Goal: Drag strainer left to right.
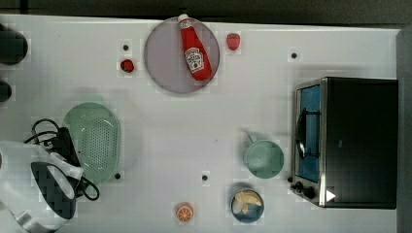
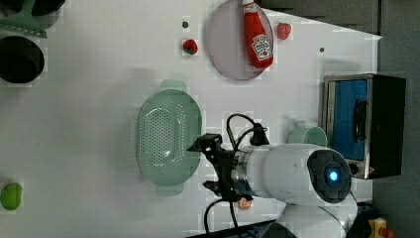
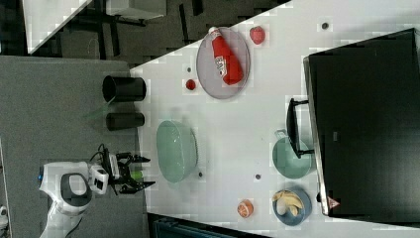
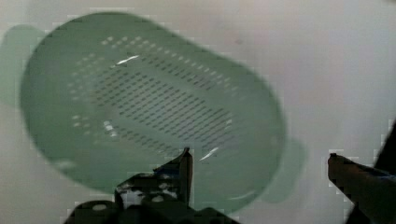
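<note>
In the top view the strainer [image 1: 92, 141] lies at the top view's left on the white surface [image 1: 204, 126], well apart from the mint mug [image 1: 264, 158] and the toaster oven [image 1: 346, 141], so the drag has a clear lane across the middle if it passes between the ketchup plate [image 1: 165, 73] and the orange slice [image 1: 184, 212]. In the left view the gripper [image 2: 208, 166], jaws spread wide and holding nothing, hangs just beside the strainer's long rim, and it should come down so one finger lands inside the basin. In the wrist view one fingertip [image 4: 186, 161] overlaps the basin and the other sits off past the rim, a good straddle for hooking the wall; I judge a low, slow pull best, to avoid tipping it.
</note>
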